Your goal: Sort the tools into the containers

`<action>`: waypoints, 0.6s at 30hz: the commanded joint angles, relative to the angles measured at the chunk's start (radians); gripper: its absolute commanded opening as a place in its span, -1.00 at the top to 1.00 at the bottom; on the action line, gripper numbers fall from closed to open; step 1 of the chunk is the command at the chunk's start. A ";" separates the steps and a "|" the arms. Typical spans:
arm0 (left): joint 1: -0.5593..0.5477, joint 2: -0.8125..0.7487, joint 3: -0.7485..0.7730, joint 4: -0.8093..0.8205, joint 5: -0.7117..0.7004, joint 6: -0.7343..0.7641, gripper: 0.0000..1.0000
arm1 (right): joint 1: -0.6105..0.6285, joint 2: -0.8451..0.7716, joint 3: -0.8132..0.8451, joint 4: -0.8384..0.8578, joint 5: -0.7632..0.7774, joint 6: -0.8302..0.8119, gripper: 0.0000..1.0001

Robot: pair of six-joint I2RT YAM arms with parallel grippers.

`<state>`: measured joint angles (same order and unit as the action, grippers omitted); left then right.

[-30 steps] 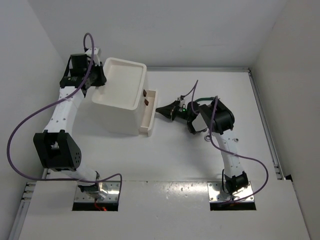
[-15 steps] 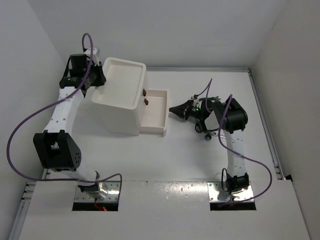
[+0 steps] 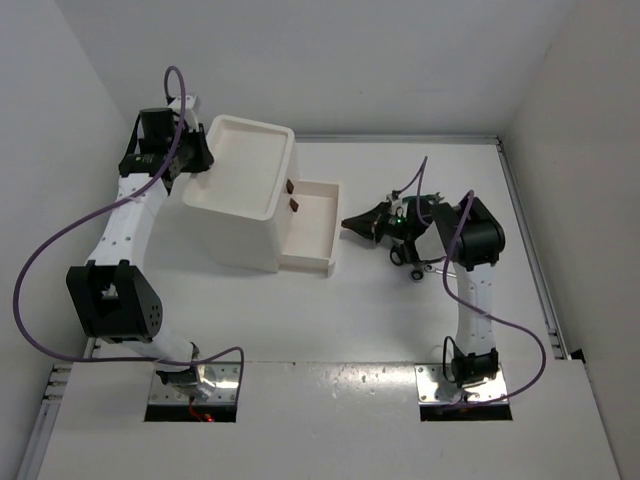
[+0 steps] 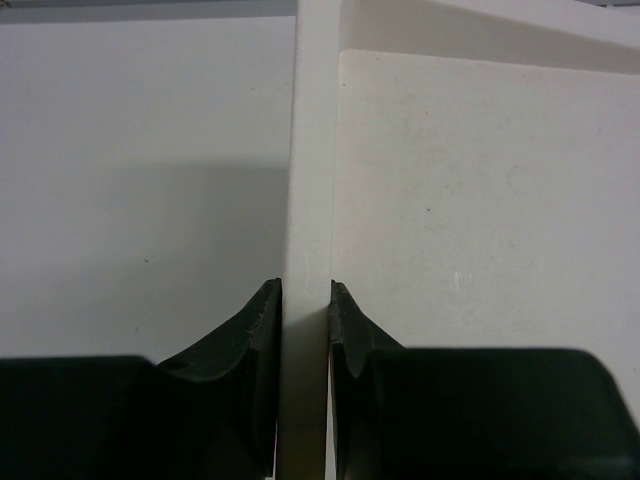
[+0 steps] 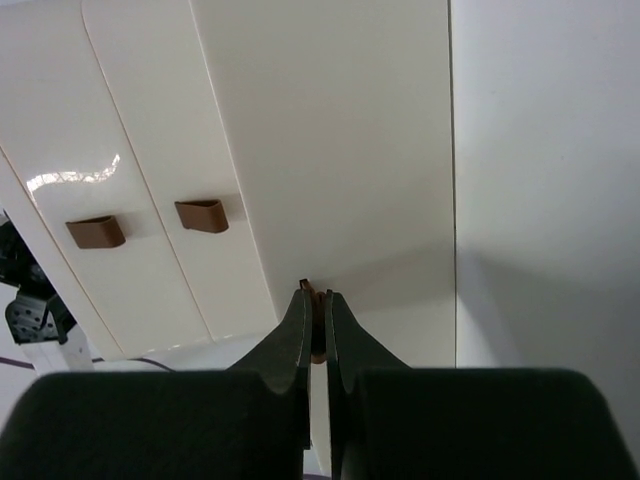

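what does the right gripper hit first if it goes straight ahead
The front of the open drawer: the right gripper is shut on its dark red handle, so it would likely push that drawer toward the white box.

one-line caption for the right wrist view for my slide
Right gripper closed on the dark red handle of a white drawer front, two more handled drawers alongside.
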<state>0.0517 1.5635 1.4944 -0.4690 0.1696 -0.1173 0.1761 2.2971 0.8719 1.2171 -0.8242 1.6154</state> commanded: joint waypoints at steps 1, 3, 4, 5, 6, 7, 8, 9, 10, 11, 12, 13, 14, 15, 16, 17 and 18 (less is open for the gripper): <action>0.050 0.013 -0.034 -0.040 -0.074 -0.079 1.00 | -0.089 -0.033 -0.039 -0.054 0.005 -0.072 0.97; 0.050 0.023 -0.034 -0.040 -0.074 -0.079 1.00 | -0.089 -0.033 -0.039 -0.045 -0.007 -0.072 0.53; 0.050 0.023 -0.034 -0.040 -0.074 -0.079 1.00 | -0.089 -0.044 -0.039 -0.045 -0.007 -0.072 0.41; 0.050 0.023 -0.034 -0.040 -0.074 -0.079 1.00 | -0.089 -0.044 -0.039 -0.045 -0.007 -0.083 0.34; 0.050 0.023 -0.034 -0.040 -0.074 -0.079 1.00 | -0.089 -0.057 -0.039 -0.056 -0.016 -0.094 0.28; 0.050 0.023 -0.034 -0.040 -0.074 -0.079 1.00 | -0.089 -0.082 -0.039 -0.074 -0.016 -0.127 0.25; 0.050 0.023 -0.034 -0.040 -0.074 -0.079 1.00 | -0.089 -0.096 -0.039 -0.093 -0.016 -0.147 0.22; 0.050 0.023 -0.034 -0.040 -0.074 -0.079 1.00 | -0.089 -0.108 -0.028 -0.128 -0.016 -0.166 0.22; 0.050 0.023 -0.034 -0.040 -0.074 -0.079 1.00 | -0.089 -0.117 -0.028 -0.139 -0.026 -0.182 0.22; 0.050 0.023 -0.034 -0.040 -0.074 -0.079 1.00 | -0.089 -0.137 -0.018 -0.139 -0.035 -0.207 0.22; 0.050 0.023 -0.034 -0.040 -0.074 -0.079 1.00 | -0.089 -0.149 -0.017 -0.151 -0.035 -0.216 0.22; 0.050 0.023 -0.034 -0.040 -0.074 -0.079 1.00 | -0.098 -0.175 -0.007 -0.171 -0.035 -0.245 0.22; 0.050 0.023 -0.034 -0.040 -0.074 -0.079 1.00 | -0.098 -0.176 -0.007 -0.189 -0.049 -0.262 0.22; 0.050 0.023 -0.034 -0.040 -0.074 -0.079 1.00 | -0.110 -0.206 0.004 -0.232 -0.059 -0.281 0.22; 0.050 0.023 -0.034 -0.040 -0.074 -0.079 1.00 | -0.110 -0.226 0.004 -0.260 -0.059 -0.302 0.22; 0.050 0.023 -0.034 -0.031 -0.074 -0.079 1.00 | -0.119 -0.247 0.025 -0.292 -0.073 -0.327 0.22; 0.050 0.023 -0.034 -0.031 -0.074 -0.079 1.00 | -0.119 -0.272 0.035 -0.336 -0.085 -0.398 0.24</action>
<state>0.0620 1.5635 1.4937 -0.4664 0.1421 -0.1436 0.0727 2.1284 0.8497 0.9600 -0.8707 1.3731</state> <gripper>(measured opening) 0.249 0.389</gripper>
